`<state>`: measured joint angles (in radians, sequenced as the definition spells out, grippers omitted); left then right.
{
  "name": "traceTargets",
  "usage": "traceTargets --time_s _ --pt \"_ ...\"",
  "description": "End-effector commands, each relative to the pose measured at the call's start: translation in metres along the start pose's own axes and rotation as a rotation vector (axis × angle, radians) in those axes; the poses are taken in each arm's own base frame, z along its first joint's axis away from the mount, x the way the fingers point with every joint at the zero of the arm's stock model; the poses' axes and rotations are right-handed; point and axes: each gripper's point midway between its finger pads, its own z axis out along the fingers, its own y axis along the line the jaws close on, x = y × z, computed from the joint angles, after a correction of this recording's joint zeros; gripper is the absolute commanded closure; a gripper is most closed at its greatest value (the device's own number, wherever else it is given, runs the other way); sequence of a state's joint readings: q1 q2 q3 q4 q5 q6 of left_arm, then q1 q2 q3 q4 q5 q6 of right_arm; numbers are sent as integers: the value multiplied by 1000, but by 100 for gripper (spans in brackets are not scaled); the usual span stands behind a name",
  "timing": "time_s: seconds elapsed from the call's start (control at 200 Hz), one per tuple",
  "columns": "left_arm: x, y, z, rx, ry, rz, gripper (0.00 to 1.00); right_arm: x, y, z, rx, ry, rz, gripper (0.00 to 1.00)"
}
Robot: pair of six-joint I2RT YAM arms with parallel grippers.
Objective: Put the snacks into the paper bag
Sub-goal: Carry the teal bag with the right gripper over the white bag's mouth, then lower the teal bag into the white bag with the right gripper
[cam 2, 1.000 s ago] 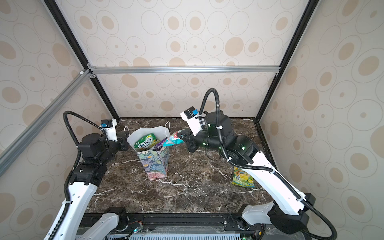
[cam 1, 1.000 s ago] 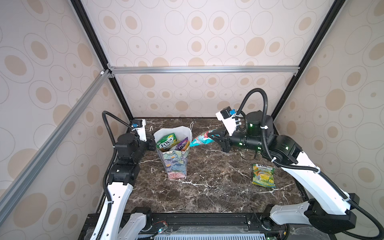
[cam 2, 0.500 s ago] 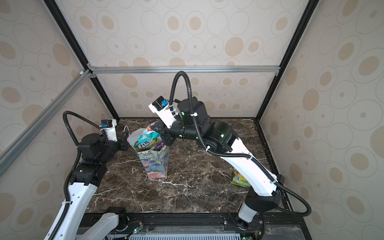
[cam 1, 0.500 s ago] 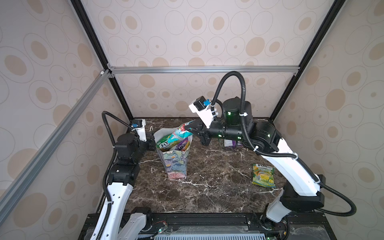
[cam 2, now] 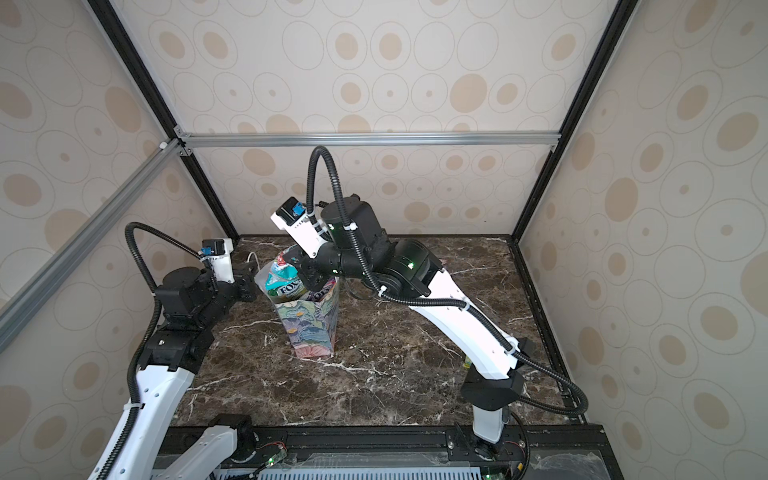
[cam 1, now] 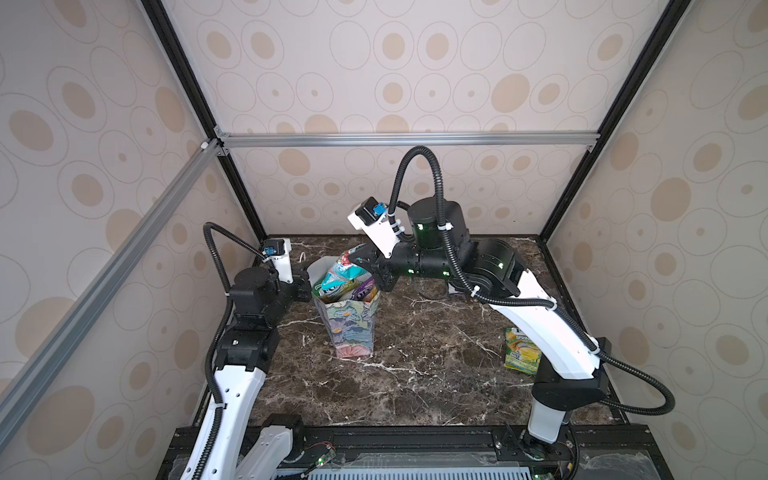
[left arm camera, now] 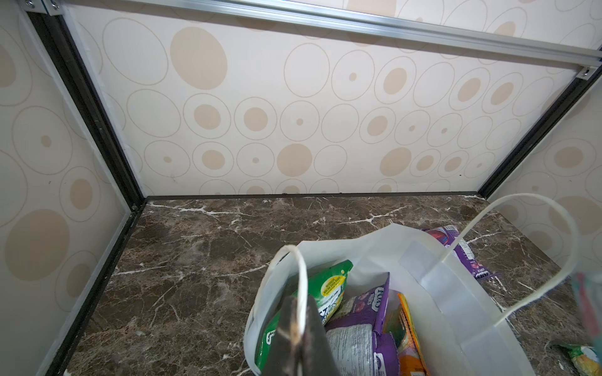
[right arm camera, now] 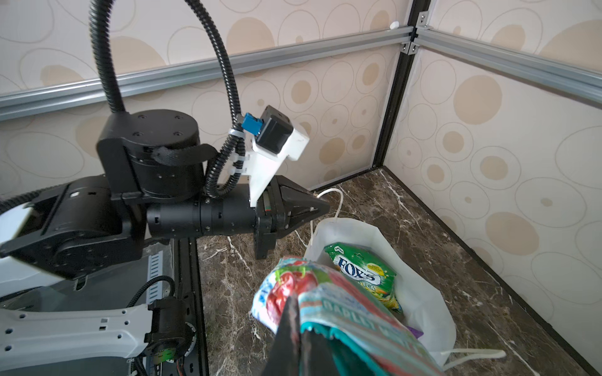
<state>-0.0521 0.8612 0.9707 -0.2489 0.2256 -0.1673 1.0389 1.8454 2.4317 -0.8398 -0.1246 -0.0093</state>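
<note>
Presently gripping a teal packet point(right arm camera: 345, 309) in the clamped right gripper point(right arm camera: 298, 325), just above the mouth of the upright paper bag point(cam 1: 353, 328); pinching the bag's cord handle with the closed left gripper point(left arm camera: 294, 325). Inside: green packet point(left arm camera: 329, 286), purple packet point(left arm camera: 368, 306), orange packet point(left arm camera: 407, 338). Lying well apart on the marble table point(cam 1: 415, 374): 1 yellow-green packet point(cam 1: 519, 349).

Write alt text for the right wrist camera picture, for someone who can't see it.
The right claw, shut on a teal packet, holds it over the open paper bag, where a green FOX'S packet lies. Opposite, the left claw pinches the bag's cord handle.
</note>
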Motion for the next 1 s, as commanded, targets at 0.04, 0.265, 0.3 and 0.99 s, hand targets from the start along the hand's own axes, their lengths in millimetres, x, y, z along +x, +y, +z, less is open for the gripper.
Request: traceTargets --time_s 0.04,0.265,0.3,0.99 --pt "-17 -1 -7 -1 -58 10 95 8 -4 22 22 24 -20 100" --pt "-16 0 -7 -3 -58 9 95 37 -19 46 90 120 -1 100" --pt "-17 -1 -7 -2 -58 9 95 40 -23 47 110 129 2 100" --pt "-17 -2 -8 4 -60 8 95 103 -33 84 157 336 65 100"
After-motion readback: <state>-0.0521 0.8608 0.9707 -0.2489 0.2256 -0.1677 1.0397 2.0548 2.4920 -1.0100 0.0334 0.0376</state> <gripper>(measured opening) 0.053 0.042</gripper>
